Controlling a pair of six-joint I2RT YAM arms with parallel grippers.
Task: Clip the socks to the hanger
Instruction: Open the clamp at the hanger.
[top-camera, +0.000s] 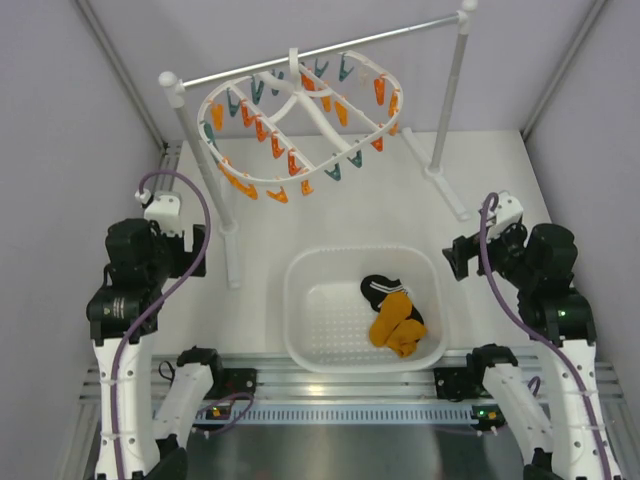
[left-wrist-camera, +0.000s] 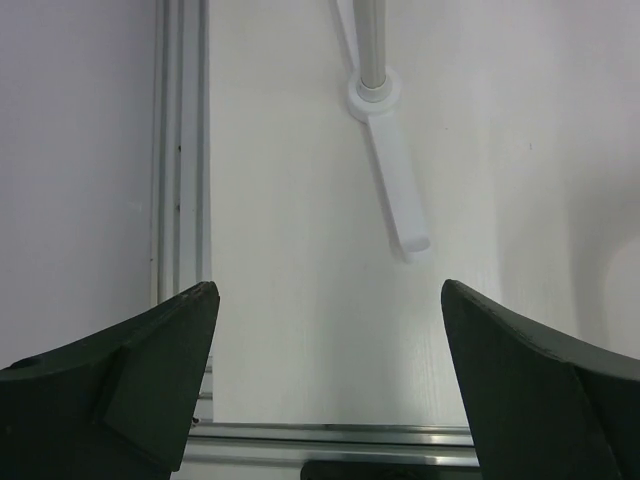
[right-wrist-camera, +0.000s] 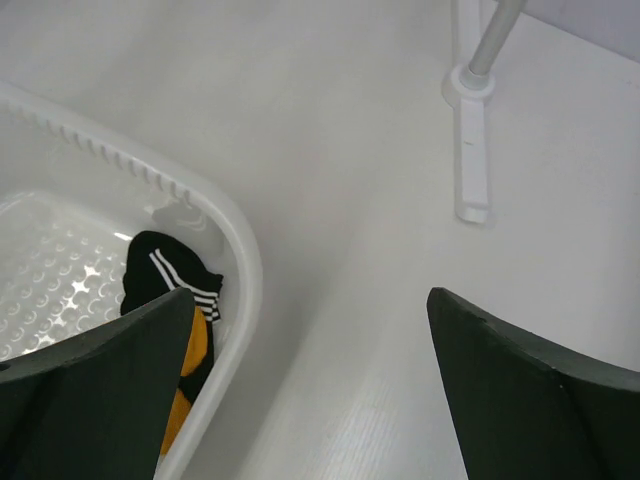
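Left hand (left-wrist-camera: 330, 292) and right hand (right-wrist-camera: 310, 300) gape empty. The socks (top-camera: 395, 322), likely light and limp, lie in the basket (top-camera: 292, 300) just left of the right hand; pinch a cuff

Left of the right gripper (top-camera: 456, 258), mustard-orange socks (top-camera: 397, 325) and black, white-striped socks (top-camera: 378, 290) are seen; the white hanger (top-camera: 320, 120) is hung with orange and teal clothespins (top-camera: 262, 128).

left arm (top-camera: 128, 290): folded back at left side, elbow bent, wrist tipped forward and down. left pincer (left-wrist-camera: 328, 300): jaws spread wide, nothing between them. right arm (top-camera: 548, 285): folded likewise at right side, wrist angled inward. right pincer (right-wrist-camera: 310, 300): jaws wide apart, holding nothing.
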